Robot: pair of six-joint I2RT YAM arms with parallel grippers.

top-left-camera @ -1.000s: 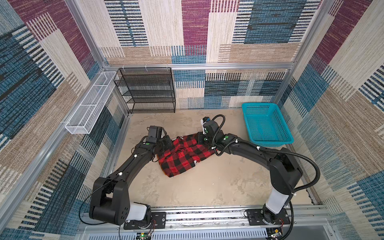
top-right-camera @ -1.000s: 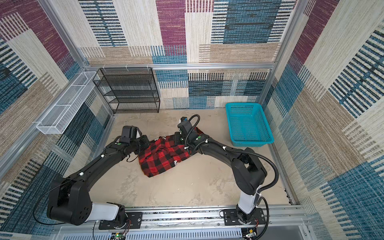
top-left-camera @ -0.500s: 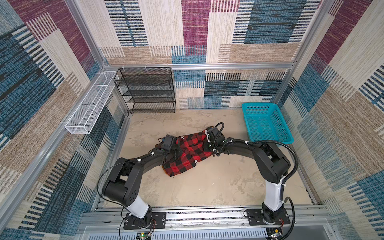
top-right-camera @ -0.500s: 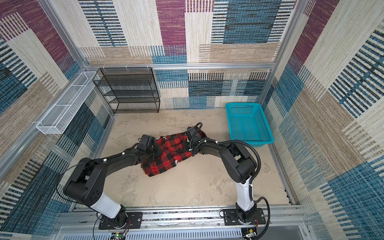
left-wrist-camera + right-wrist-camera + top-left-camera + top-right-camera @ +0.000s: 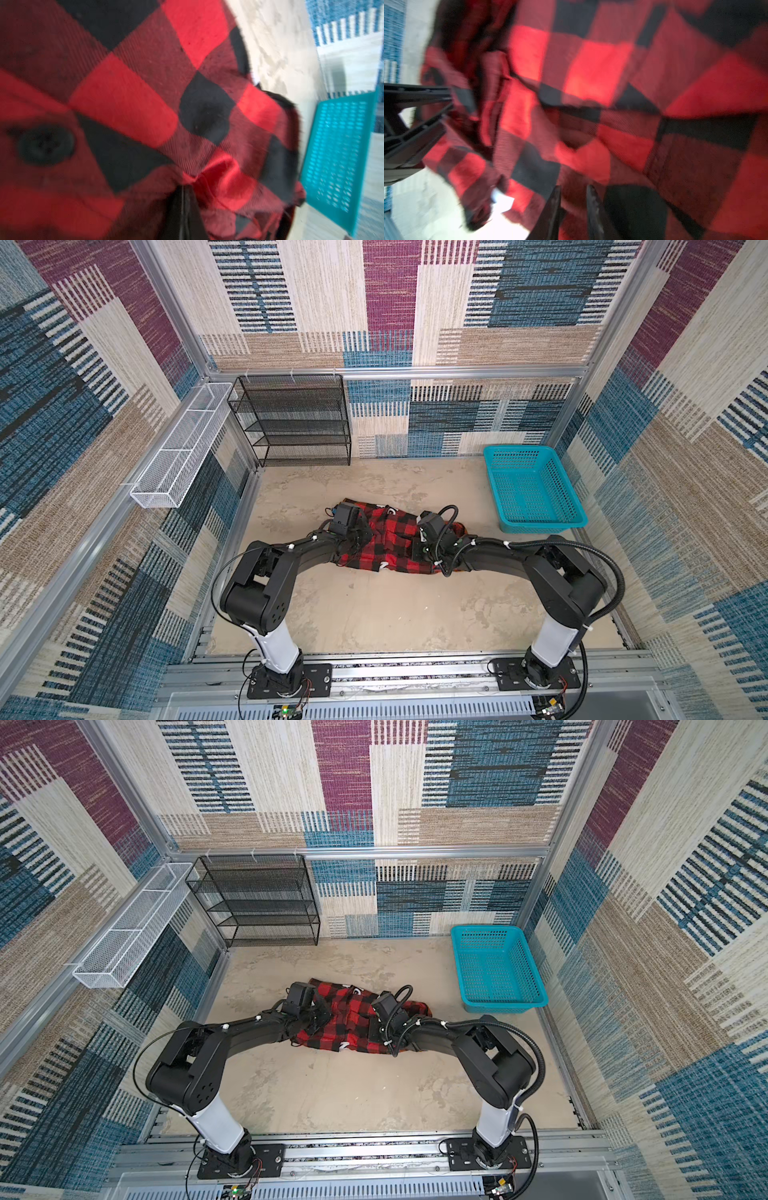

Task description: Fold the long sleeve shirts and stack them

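Note:
One long sleeve shirt (image 5: 390, 541) (image 5: 353, 1017), red-and-black check, lies bunched and stretched sideways on the floor between the two arms. Bits of white lettering show at its edges. My left gripper (image 5: 362, 537) (image 5: 321, 1018) rests on the shirt's left part. In the left wrist view it (image 5: 184, 192) is shut, with cloth (image 5: 145, 93) gathered at its tips. My right gripper (image 5: 417, 551) (image 5: 376, 1031) rests on the shirt's right part. In the right wrist view its (image 5: 574, 194) jaws stand narrowly apart with nothing pinched between them.
A teal plastic basket (image 5: 540, 523) (image 5: 505, 1006) (image 5: 336, 155) stands at the back right, close to the shirt's right end. A black mesh rack (image 5: 299, 418) stands against the back wall. A white wire tray (image 5: 178, 456) hangs on the left wall.
Both grippers came down onto the shirt and drew toward the front. The shirt went from a slanted heap to a wider band lying sideways.

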